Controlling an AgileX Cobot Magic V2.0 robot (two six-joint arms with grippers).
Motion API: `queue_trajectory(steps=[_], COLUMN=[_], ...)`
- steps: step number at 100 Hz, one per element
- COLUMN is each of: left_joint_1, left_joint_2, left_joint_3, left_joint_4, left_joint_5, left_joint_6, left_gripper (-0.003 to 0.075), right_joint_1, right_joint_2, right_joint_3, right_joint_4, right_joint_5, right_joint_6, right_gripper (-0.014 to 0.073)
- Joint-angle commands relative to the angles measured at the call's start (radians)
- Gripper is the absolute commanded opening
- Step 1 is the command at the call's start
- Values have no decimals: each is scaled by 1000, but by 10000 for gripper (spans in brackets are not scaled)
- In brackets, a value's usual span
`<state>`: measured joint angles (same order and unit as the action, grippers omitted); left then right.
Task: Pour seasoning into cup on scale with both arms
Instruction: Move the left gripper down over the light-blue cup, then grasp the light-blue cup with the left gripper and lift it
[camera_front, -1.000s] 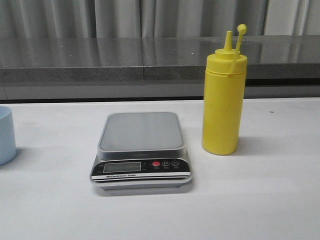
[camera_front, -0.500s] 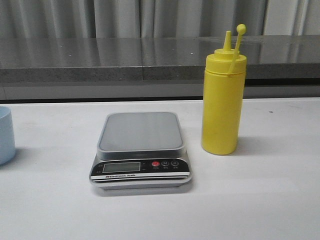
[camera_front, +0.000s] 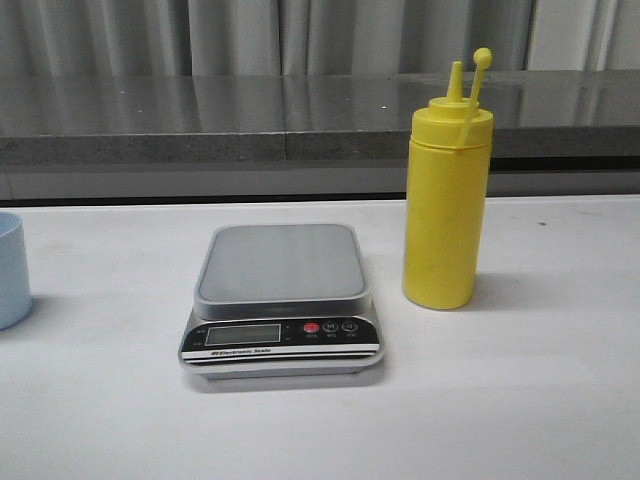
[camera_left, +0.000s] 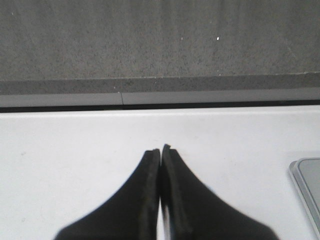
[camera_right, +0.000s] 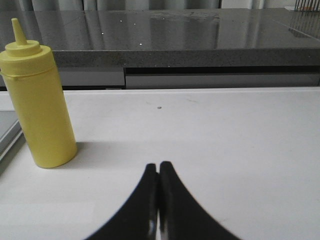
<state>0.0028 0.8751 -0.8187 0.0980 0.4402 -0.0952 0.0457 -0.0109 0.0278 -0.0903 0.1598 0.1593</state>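
Note:
The yellow seasoning bottle stands upright on the white table, right of the scale, its cap hanging off the nozzle. The scale's grey platform carries nothing. Only the light blue cup's edge shows at the far left of the front view. Neither arm appears in the front view. My left gripper is shut and empty over bare table, a corner of the scale to one side. My right gripper is shut and empty, with the seasoning bottle standing apart from it.
A dark grey stone ledge runs along the back of the white table, with grey curtains behind it.
The view has shifted very slightly; the cup shows a little less at the left edge. The bottle and scale stand where they were.

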Motion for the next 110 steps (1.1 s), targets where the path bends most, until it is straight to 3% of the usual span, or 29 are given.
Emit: queue_trajectory(steps=[1,20,62,74,93,100,110], left_joint_1=[1,1,1,1,1,1,1], left_joint_2=[96,304,534,548,548,549,556], left_joint_3=[-106,-266,-303,-303,-303,-303,-303], left_joint_4=[-7,-7,-3,-3,4,2,-7], left_joint_5=[22,206,263,285,290,290,290], left_joint_6=[-6,-6,-6,-2,-2,-2,-2], left_gripper=[-20,-20,-7,110,424,477,484], right_joint_1=[-9,-9,-9,-9,-9,-9,-9], right_joint_2=[-20,-20,-20,-20,-20,-20,-20], right_joint_3=[-22,-22,-22,-22,-22,-22,-22], right_joint_4=[0,0,0,0,0,0,0], right_joint_5=[-83,-83,-83,-83,-83,-83,-83], right_joint_6=[-7,-7,-7,-7,-7,-7,-7], right_gripper=[-69,-69,-69,-69,-69,-69,-69])
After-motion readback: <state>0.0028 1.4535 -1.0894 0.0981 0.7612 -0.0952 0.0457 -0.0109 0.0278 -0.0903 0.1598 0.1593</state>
